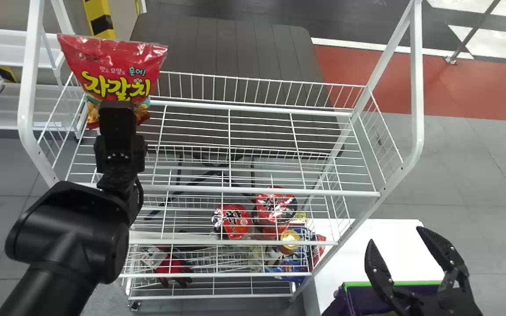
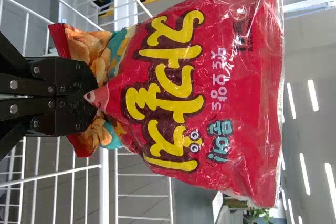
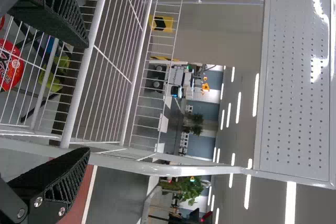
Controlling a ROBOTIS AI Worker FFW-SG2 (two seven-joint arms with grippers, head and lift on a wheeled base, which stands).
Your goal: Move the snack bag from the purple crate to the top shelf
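Release should wait until the top shelf (image 1: 253,191) bears the snack bag (image 1: 114,66), clamped at its lower edge by the left gripper (image 2: 92,97) near the left end. We find its print facing us, long axis upright. The right gripper (image 1: 395,234) gapes by the purple crate (image 1: 360,298).

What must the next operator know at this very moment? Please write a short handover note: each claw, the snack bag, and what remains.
Left claw: shut on the lower part of the snack bag, holding it upright at the left end of the top shelf.
Right claw: open, above the purple crate, holding nothing.
Done: bag out of the crate.
Left: settle the bag on the shelf, then release and withdraw. I can't tell whether it touches the wires.
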